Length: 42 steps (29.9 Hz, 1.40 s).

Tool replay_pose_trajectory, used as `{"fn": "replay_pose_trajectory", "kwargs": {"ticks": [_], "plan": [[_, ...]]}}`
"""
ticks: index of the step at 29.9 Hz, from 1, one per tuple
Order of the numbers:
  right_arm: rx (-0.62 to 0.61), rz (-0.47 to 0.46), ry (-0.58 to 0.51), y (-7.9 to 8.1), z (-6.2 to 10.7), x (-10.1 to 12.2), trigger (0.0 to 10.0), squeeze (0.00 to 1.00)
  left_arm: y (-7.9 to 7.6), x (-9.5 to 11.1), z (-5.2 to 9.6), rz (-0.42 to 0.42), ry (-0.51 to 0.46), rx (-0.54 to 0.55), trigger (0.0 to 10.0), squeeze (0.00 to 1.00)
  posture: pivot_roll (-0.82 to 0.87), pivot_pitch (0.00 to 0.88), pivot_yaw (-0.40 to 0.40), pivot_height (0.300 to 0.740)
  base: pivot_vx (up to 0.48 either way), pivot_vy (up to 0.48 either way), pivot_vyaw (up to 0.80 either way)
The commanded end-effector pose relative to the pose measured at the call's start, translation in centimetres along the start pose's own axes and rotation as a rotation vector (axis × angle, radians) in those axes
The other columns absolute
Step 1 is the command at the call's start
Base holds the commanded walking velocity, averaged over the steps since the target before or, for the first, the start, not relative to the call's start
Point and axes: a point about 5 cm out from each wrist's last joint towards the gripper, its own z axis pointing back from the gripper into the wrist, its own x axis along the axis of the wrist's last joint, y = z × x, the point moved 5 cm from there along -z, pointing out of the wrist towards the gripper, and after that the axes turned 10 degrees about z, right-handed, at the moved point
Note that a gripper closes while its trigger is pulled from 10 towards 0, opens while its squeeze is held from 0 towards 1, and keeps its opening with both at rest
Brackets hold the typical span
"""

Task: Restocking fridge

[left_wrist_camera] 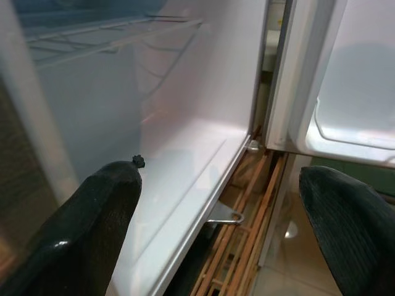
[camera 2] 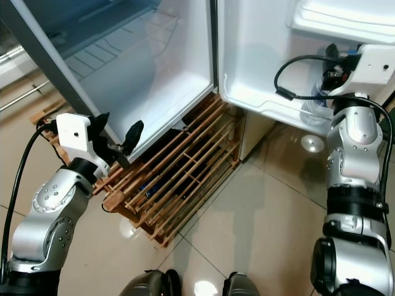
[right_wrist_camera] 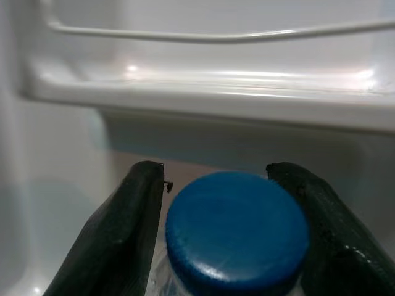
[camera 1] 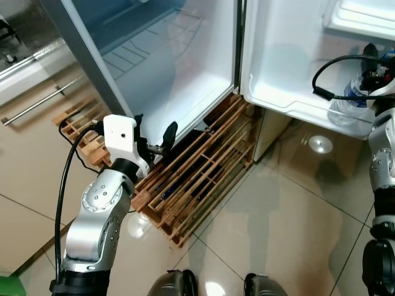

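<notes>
Bottle sits between right gripper's fingers, clasped; left gripper spread wide.

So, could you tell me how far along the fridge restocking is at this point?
Done: the fridge door stands open. In hand: the right gripper has its fingers on either side of the blue cap of a water bottle standing in the lower door shelf. Left: releasing it. The left gripper hovers open and empty by the fridge's bottom edge.
</notes>
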Motion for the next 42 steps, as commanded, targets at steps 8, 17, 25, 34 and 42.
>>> {"fn": "replay_pose_trajectory", "kwargs": {"ticks": [8,17,25,34,42], "plan": [[-0.022,0.067,0.04,1.6,2.3,1.0,10.0,1.0,-0.5,-0.2,-1.3,0.011,-0.026,-0.006,10.0,0.0,-0.05,0.111,0.115,0.74,0.0,0.0,0.0],[-0.19,0.409,-0.268,-0.8,4.0,9.3,10.0,1.0,-1.7,-0.3,-3.5,0.05,-0.061,-0.035,10.0,0.0,-0.13,0.048,0.114,0.74,0.0,0.0,0.0],[-0.073,0.307,-0.178,2.6,8.0,7.3,10.0,1.0,-2.7,-0.6,-4.8,0.063,-0.074,-0.07,10.0,0.0,-0.18,0.005,0.111,0.74,0.0,0.0,0.0],[0.152,0.082,0.161,7.0,13.8,-1.2,10.0,1.0,-1.5,-1.9,-3.6,0.013,-0.016,-0.035,10.0,0.0,-0.2,0.0,0.093,0.74,0.0,0.0,0.0],[0.093,0.011,0.451,4.5,16.7,-10.3,10.0,0.0,2.5,-3.3,-0.6,0.084,0.002,0.12,10.0,0.0,-0.16,0.0,0.079,0.74,0.0,-0.171,0.0]]}}
